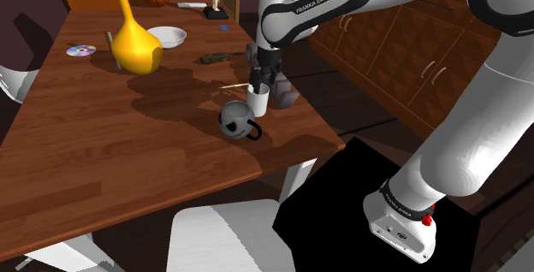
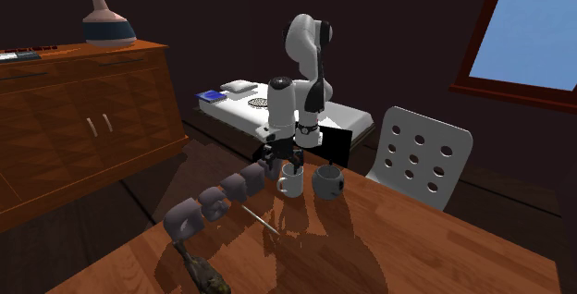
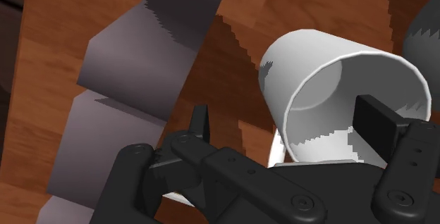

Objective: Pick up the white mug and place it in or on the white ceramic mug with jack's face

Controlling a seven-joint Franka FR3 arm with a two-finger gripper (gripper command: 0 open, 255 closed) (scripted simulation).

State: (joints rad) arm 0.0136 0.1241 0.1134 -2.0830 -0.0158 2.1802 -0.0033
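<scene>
The white mug (image 1: 258,100) is found upright on the table (image 1: 103,185), close to the table's edge on the shoulder view's right. A row of grey blocks (image 1: 286,91) is set between the mug and that edge. The dark grey mug with a face (image 1: 233,118) is placed just beside it, toward the shoulder view's lower left, with a narrow gap between them. Broad bare wood is offered further toward that lower left. A yellow vase (image 1: 135,44) and a white bowl (image 1: 168,36) are set well apart from both mugs, farther up the table.

The gripper (image 1: 259,80) is positioned straight above the white mug. In the wrist view its fingers are seen spread. One finger (image 3: 374,125) is placed inside the mug's mouth and the other (image 3: 200,124) outside it, so the wall is straddled (whether either pad touches it cannot be told).

In the second exterior view the blocks are shown as a stepped line running off to that view's left. The white mug's handle is seen turned to the same side. A white chair (image 2: 421,153) is shown at the table's far side.
</scene>
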